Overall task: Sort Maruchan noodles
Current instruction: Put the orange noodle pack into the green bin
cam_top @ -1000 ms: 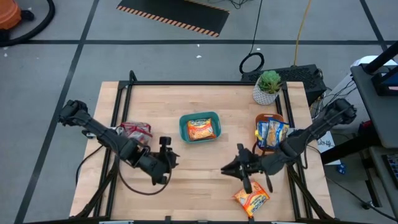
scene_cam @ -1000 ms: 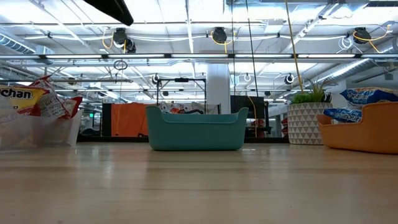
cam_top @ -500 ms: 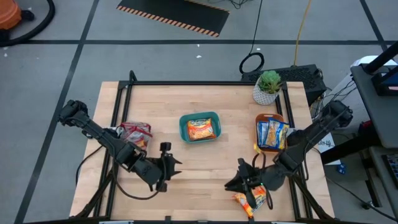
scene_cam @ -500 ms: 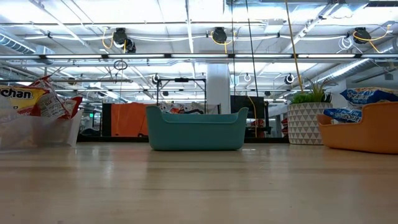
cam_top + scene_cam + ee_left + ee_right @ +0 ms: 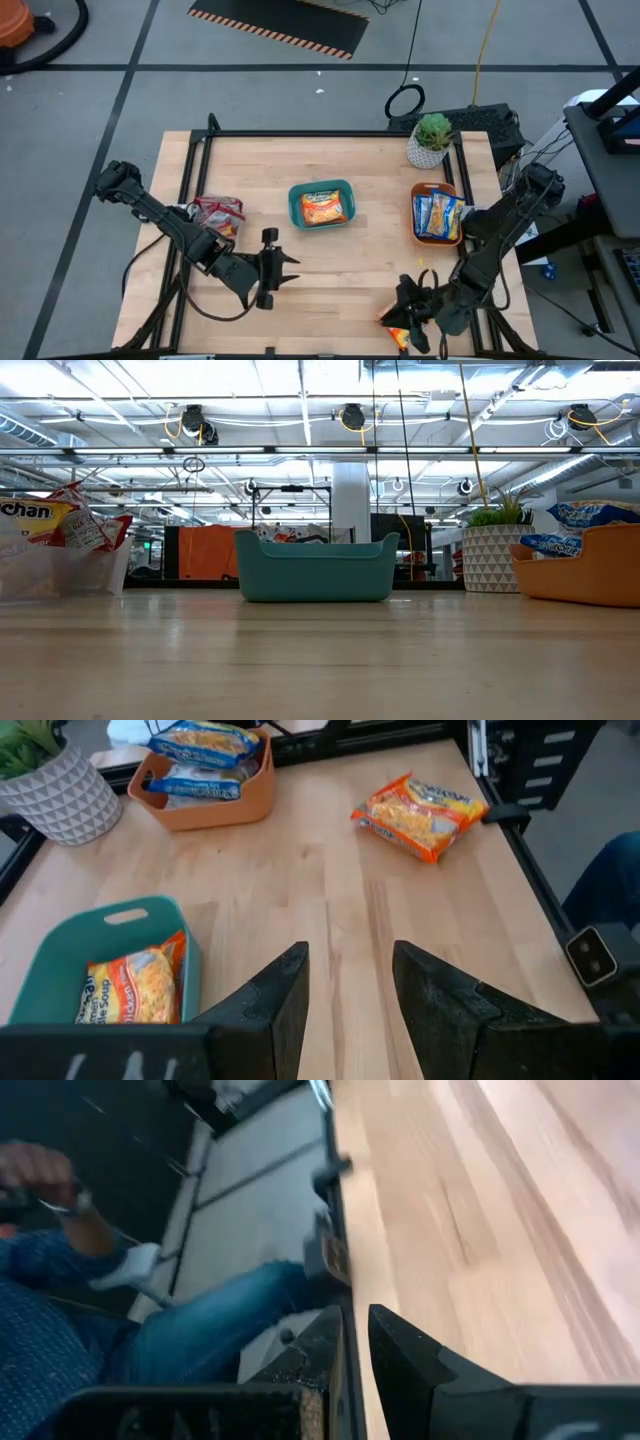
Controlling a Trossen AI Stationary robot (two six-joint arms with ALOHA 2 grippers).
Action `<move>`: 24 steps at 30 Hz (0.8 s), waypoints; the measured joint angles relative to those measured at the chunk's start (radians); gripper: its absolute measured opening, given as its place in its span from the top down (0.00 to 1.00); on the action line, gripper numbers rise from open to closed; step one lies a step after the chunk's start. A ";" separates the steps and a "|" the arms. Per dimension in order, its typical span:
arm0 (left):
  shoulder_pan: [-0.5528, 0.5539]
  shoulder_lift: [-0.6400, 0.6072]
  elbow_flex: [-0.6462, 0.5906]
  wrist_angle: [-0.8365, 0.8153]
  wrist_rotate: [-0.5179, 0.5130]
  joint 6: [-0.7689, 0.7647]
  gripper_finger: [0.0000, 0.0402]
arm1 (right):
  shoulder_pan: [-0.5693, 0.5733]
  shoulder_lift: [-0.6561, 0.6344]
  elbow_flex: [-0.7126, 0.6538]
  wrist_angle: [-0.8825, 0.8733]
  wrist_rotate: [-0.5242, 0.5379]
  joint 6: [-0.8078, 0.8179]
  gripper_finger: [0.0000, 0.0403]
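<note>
One orange Maruchan noodles packet [image 5: 420, 813] lies flat on the table by its near right edge; in the high view only its corner [image 5: 392, 322] shows beside my right gripper [image 5: 412, 312]. That gripper hangs above it, fingers almost together with nothing between them [image 5: 355, 1350]. My left gripper [image 5: 276, 268] stands open and empty [image 5: 350, 982] left of centre. Another orange packet [image 5: 323, 208] lies in the teal bin [image 5: 294, 196]. Blue-and-yellow packets [image 5: 437, 214] fill the orange tray [image 5: 432, 239]. Red packets [image 5: 218, 211] sit at the left.
A potted plant [image 5: 431, 140] stands at the far right corner. The red packets rest in a clear container [image 5: 60, 572]. A person in blue jeans [image 5: 190, 1330] sits just beyond the near table edge. Bare wood [image 5: 340, 270] lies between the two grippers.
My right gripper has swung toward the table's near right corner and sunk, rolling as it went, and now hangs over the orange packet. My left gripper has drifted a little toward the near edge and tipped up. No packet has moved.
</note>
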 joint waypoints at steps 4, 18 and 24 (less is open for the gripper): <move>0.000 0.000 0.000 0.022 -0.001 0.012 0.62 | 0.057 0.006 0.000 -0.093 0.005 0.143 0.88; 0.023 0.000 0.000 0.208 -0.062 0.205 0.62 | 0.229 0.143 0.000 -0.180 -0.077 0.390 0.88; 0.068 0.000 0.000 0.264 -0.061 0.275 0.62 | 0.271 0.167 0.000 -0.249 -0.033 0.478 0.88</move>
